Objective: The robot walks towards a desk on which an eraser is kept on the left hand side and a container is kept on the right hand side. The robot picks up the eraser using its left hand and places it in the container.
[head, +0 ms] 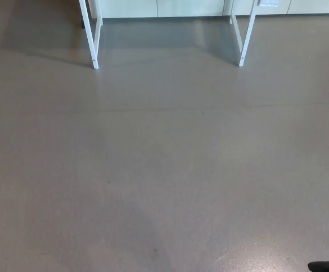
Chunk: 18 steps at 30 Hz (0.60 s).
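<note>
A bare floor (164, 170) fills nearly the whole head view. It is grey-brown, smooth and matte, with a dull sheen near the bottom right corner and a faint straight seam running across it in the upper half.

At the top edge stand 2 white legs of a desk. The left leg (90, 34) is a thin, square-section metal frame that slants slightly and ends in a small foot on the floor. The right leg (246, 34) mirrors it, leaning the other way. Each leg appears to be a pair of bars joined low down. Only the lower parts show; the desk top lies above the picture's edge, so the eraser and the container are out of sight, and nothing can be said of where they lie or what the container holds.

Behind the legs runs a pale green-white wall (170, 8) of flat panels, split by thin vertical joints. A soft shadow lies on the floor under the desk, darker towards the left leg.

At the bottom right corner a small black tip (326, 266) pokes in from the edge, low and roughly level. It may be part of the robot's right hand, but too little shows to tell whether its fingers are spread or pressed together. The left hand does not show.
</note>
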{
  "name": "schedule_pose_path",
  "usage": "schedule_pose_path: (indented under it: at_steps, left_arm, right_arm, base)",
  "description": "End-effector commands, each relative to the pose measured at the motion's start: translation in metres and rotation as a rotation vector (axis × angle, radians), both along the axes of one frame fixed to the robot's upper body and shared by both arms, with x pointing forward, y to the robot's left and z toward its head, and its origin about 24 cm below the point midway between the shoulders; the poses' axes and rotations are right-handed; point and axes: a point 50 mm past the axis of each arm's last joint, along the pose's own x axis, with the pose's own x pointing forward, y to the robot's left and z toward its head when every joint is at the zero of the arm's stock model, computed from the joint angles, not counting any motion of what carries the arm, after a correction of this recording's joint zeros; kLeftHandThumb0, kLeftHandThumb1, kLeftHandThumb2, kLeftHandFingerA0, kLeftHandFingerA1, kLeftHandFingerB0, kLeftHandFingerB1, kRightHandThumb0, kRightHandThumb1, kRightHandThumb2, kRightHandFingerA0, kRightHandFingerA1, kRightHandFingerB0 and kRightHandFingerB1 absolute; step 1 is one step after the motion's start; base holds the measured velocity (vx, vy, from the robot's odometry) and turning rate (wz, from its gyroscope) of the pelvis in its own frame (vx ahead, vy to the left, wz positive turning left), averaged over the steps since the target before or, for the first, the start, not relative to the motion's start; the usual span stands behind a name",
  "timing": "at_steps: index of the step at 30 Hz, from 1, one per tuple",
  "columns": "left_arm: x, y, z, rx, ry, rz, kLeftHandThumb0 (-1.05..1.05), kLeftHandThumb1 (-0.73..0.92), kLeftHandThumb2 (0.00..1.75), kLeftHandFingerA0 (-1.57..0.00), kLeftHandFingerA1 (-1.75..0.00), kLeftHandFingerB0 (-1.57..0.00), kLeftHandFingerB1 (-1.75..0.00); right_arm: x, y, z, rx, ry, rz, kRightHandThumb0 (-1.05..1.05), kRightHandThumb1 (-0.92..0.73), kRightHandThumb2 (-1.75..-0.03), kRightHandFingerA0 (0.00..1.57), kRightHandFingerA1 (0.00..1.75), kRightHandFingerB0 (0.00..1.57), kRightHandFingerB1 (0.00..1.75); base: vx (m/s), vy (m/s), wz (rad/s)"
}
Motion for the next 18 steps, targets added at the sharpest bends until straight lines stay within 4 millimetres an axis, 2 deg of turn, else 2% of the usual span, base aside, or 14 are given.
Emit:
schedule_pose_path:
  at_steps: [1, 18]
  left_arm:
    - [0.0007, 0.0045, 0.0134, -0.122, -0.095, -0.02, -0.38, 0.56, 0.57, -0.48, -0.37, -0.28, -0.3]
    - [0.0007, 0.0038, 0.0131, -0.149, -0.1, -0.021, -0.38, 0.57, 0.57, -0.47, -0.36, -0.27, -0.3]
  right_arm:
    - [0.0006, -0.0036, 0.0124, 0.047, -0.047, 0.053, -0.02, -0.38, -0.5, 0.81, 0.58, 0.58, 0.52]
    - [0.001, -0.0065, 0.0115, 0.023, -0.036, 0.099, -0.09, -0.37, -0.51, 0.81, 0.57, 0.59, 0.52]
  base:
    - [0.0, 0.0, 0.0]
    - [0.01, -0.004, -0.01]
